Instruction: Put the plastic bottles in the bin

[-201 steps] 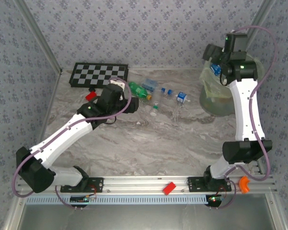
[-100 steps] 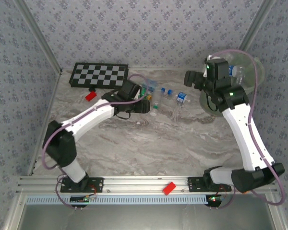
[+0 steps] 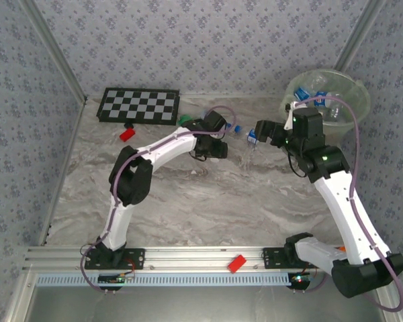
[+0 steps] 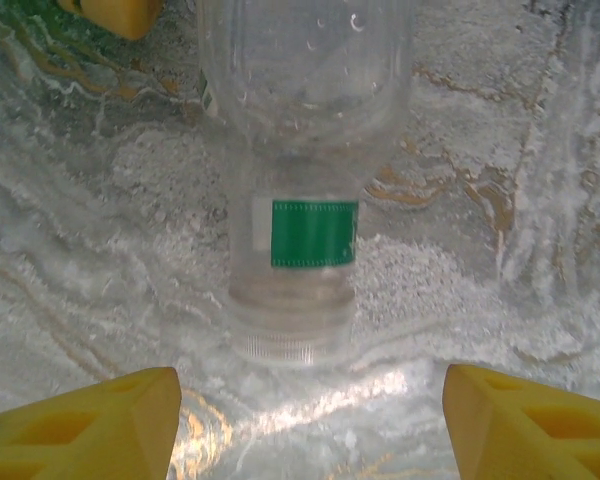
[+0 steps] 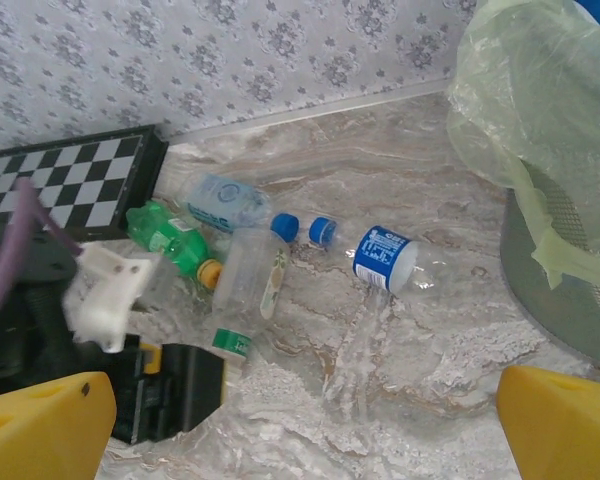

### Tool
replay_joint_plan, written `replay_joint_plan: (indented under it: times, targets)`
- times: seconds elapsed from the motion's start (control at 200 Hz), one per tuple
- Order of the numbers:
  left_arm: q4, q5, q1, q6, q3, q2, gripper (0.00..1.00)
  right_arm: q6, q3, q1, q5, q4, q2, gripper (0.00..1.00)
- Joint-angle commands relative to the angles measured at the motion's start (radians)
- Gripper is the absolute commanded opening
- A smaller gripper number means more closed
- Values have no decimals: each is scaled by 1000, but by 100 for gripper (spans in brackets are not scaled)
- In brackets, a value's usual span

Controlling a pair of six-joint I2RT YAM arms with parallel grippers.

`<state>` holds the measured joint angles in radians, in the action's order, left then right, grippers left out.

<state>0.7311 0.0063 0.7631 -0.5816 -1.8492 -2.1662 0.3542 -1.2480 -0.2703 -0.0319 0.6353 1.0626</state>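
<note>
Fingers apart, the left gripper (image 4: 308, 420) is facing a bottle (image 4: 300, 200) and should be closing squarely on what seems its neck; the right gripper (image 5: 302, 425) is hovering, fingers spread.

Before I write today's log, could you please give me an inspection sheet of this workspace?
Surface: marbled table, no spill seen.
Job's things: several plastic bottles lying loose near the chequered board; more inside the bin.
Clutter: red block beside the board; second red block on the front rail.
Grippers: left gripper open, clear bottle just ahead; right gripper open, holding nothing.
Cables: purple cable looped along each arm.
Surroundings: patterned walls.
</note>
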Motion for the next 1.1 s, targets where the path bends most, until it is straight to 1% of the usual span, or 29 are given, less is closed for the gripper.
replay_joint_plan:
  times: [0.0,0.105,0.13,0.205,0.265,0.315,0.345,0.385,0.485,0.52,0.595,0.63,0.725,0.75,0.81,0.89,0.93,0.955,1.014,1.094]
  targets:
    - [68,-42,0,16,-81,-61,69,-6,12,26,44,-31,-33,100]
    - [76,-57,0,47,-96,-107,66,-11,12,59,74,-29,-32,99]
    - [73,-57,-1,54,-122,-115,66,-10,12,63,70,-30,-32,100]
    - [61,-49,-1,64,-128,-136,66,-3,15,70,38,-30,-35,99]
    - [52,-47,-1,76,-133,-152,66,0,18,74,37,-30,-33,100]
    - [48,-57,0,77,-137,-162,66,-9,18,75,46,-58,-26,100]
    - [44,-60,0,76,-137,-167,64,-19,13,76,55,-57,-19,100]
    - [33,-59,1,72,-133,-168,61,-27,2,74,58,-41,-9,99]
    - [5,-54,2,65,-125,-172,60,-24,-23,75,63,-6,10,99]
    - [2,-57,1,65,-128,-176,57,-22,-24,74,67,-12,11,100]
    - [6,-59,2,63,-128,-175,37,-20,-22,69,79,-31,17,99]
    - [6,-61,3,60,-124,-169,33,-22,-20,69,72,-43,19,100]
    - [-3,-73,17,69,-107,-127,32,9,-10,69,87,-85,29,99]
    - [-7,-80,22,72,-73,-109,32,25,-9,69,91,-90,33,100]
    - [-23,-82,35,75,-28,-65,31,39,2,81,164,-99,40,100]
    - [-43,-93,53,74,32,5,30,65,40,106,246,-164,29,100]
    - [-45,-99,62,72,63,44,30,85,47,112,257,-187,14,100]
    - [-45,-103,67,70,83,70,30,101,92,116,267,-209,5,100]
    - [-93,-107,82,71,129,132,26,149,124,136,329,-253,-6,100]
    - [-117,-112,100,80,184,208,26,186,151,150,401,-302,-10,100]
